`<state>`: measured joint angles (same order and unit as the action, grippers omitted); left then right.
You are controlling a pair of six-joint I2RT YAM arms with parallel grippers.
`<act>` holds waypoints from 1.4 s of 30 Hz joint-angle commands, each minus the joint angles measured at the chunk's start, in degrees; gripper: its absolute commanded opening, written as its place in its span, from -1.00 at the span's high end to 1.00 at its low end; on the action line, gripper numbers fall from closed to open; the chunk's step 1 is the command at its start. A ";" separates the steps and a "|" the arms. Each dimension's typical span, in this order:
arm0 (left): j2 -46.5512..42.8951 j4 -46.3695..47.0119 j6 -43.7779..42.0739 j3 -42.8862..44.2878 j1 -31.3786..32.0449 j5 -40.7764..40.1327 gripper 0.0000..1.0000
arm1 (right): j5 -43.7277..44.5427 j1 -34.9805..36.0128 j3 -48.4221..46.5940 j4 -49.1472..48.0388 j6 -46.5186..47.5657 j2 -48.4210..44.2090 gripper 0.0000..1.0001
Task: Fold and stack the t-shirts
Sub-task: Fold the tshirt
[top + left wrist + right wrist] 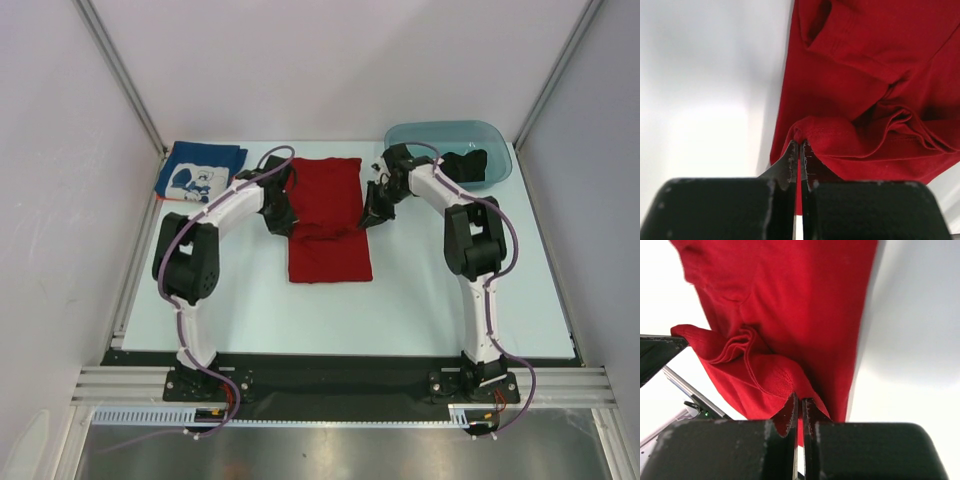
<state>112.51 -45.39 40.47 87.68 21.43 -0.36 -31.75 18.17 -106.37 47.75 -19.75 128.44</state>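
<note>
Red t-shirt (pixel 328 200) at the middle of the tabletop (pixel 420 310), its long axis running from the near edge towards the far edge. My left gripper (pixel 799 147) is closed on the shirt's left long edge and my right gripper (pixel 800 400) is closed on its right long edge. Each pinches a small raised ridge of cloth between jaws that are all but touching. The two grips lie opposite one another, roughly halfway along the shirt, so the line joining them crosses the long axis at a right angle. Cloth extends from that line both towards the far edge, where a sleeve shows in the left wrist view, and towards the near edge, where the panel lies flat. Between the grips the fabric bunches into soft pleats. I cannot tell whether each pinch takes one layer or several. Neither arm is nearer; the shirt sits between them, each gripper reaching inward from its own side. I judge that the fold depends on both grippers travelling together along the long axis and keeping the held line square to it, as uneven travel would skew the crease. The blue t-shirt (pixel 200 172) lies folded at the far-left corner. The black t-shirt (pixel 463 163) sits in the teal tub (pixel 495 150) at the far-right corner, well apart from both grippers.
</note>
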 commanded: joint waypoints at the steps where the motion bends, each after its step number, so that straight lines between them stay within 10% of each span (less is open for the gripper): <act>1: 1.74 1.09 -0.65 3.55 -0.51 1.33 0.99 | -1.30 -1.12 -2.44 0.77 0.41 1.46 0.90; 8: 3.86 1.26 -0.57 4.78 -1.83 0.54 0.93 | -1.21 -2.18 -5.50 -0.02 0.32 4.27 0.73; 18: -3.95 -2.78 -3.20 8.40 -2.80 -8.96 -0.19 | 5.46 -4.02 -21.96 10.42 2.08 7.45 -0.36; 23: -12.39 5.53 -4.87 -1.35 -1.57 6.00 0.05 | 7.40 -2.27 -9.33 7.55 2.70 -1.78 -0.31; 30: -14.61 26.12 1.98 -17.36 2.21 22.41 0.56 | -1.03 2.83 5.64 -6.68 -4.41 -7.42 0.68; 42: 0.94 33.26 3.57 -13.43 2.30 26.99 0.58 | -3.85 5.47 14.09 -28.40 -16.37 -3.12 0.74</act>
<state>110.93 -14.92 44.75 70.46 24.43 24.84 -34.70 24.36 -90.96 27.94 -32.86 123.59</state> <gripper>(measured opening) 0.210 0.132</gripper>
